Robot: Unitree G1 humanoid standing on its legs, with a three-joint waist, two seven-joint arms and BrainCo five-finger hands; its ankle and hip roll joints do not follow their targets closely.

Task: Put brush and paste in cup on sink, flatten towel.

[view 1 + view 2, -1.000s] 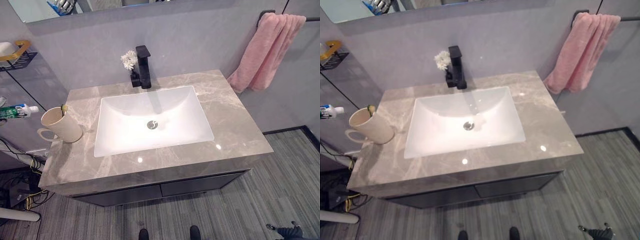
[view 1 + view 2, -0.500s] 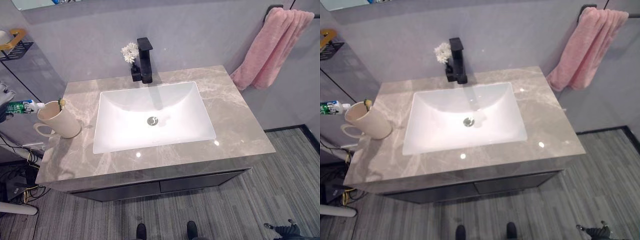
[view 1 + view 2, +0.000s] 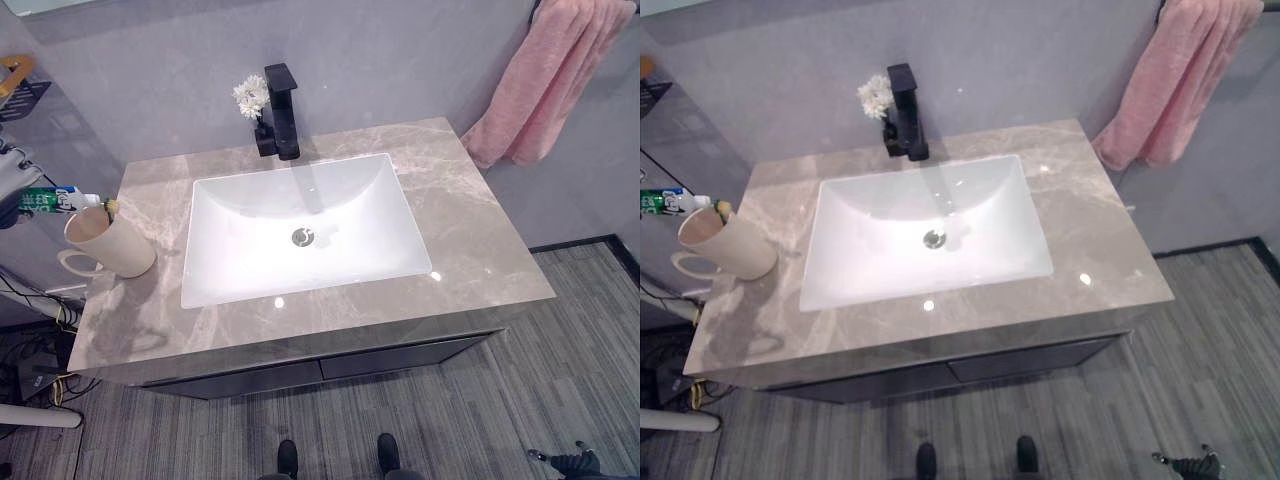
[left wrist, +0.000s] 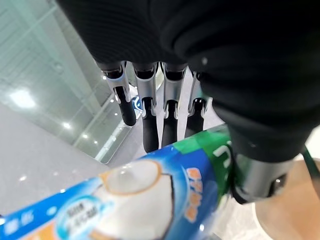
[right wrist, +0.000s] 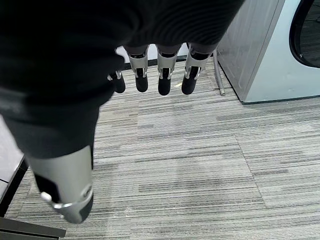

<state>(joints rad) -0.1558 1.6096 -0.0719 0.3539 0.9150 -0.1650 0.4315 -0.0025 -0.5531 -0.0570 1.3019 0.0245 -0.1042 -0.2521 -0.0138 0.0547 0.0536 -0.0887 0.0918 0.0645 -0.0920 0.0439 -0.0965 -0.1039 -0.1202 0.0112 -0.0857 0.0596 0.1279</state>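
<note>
Left robot hand (image 4: 165,107) grips the paste (image 3: 55,199), fingers and thumb curled round the tube as its wrist view shows; in the left eye view the hand sits at the far left edge, just off the tabletop (image 3: 470,230). The tube lies roughly level, its long axis running left to right, white cap end pointing at the cup (image 3: 105,243), which stands upright just beside and slightly below it at the tabletop's left edge. A judgement: the tube must tip cap-down or tail-down and shift a little right to clear the rim. A small green-yellow tip, likely the brush (image 3: 112,206), pokes above the cup's rim; the rest is hidden inside, so I cannot be sure. Right robot hand (image 5: 150,75) hangs over the floor, well apart, fingers relaxed and empty. The towel (image 3: 545,85) hangs bunched on its bar at the far right, its top cut off by the frame
</note>
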